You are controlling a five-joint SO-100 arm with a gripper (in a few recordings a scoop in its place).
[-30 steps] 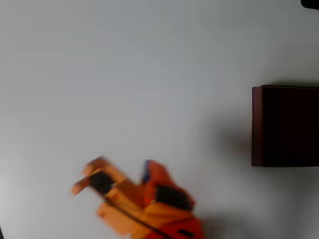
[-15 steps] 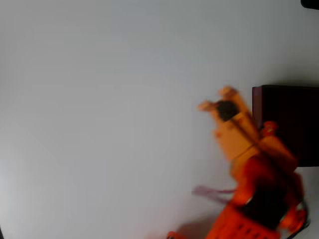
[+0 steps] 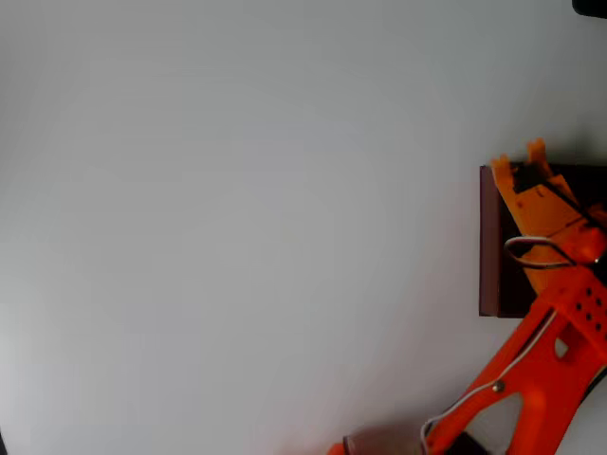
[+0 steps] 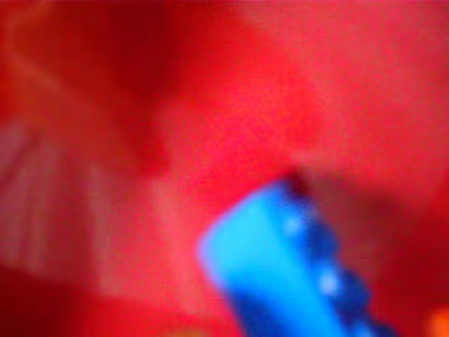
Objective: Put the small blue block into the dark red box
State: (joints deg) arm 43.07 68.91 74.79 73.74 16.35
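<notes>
End effector [image 3: 520, 163], orange, over the dark red box [image 3: 489, 242] top edge at the right of the white table [image 3: 237, 218], overhead view. Wrist view, v. blurry: small blue block [image 4: 280, 274] up close against red; whether it's held, can't tell.

Overhead view: the counter [image 3: 237, 218] lies open across the left and centre, unobstructed. The dark red box [image 3: 493, 242] stands at the right edge; its thin walls form the sole barrier. The orange arm [image 3: 541, 370] crosses the lower right corner, reaching over the box's interior.
</notes>
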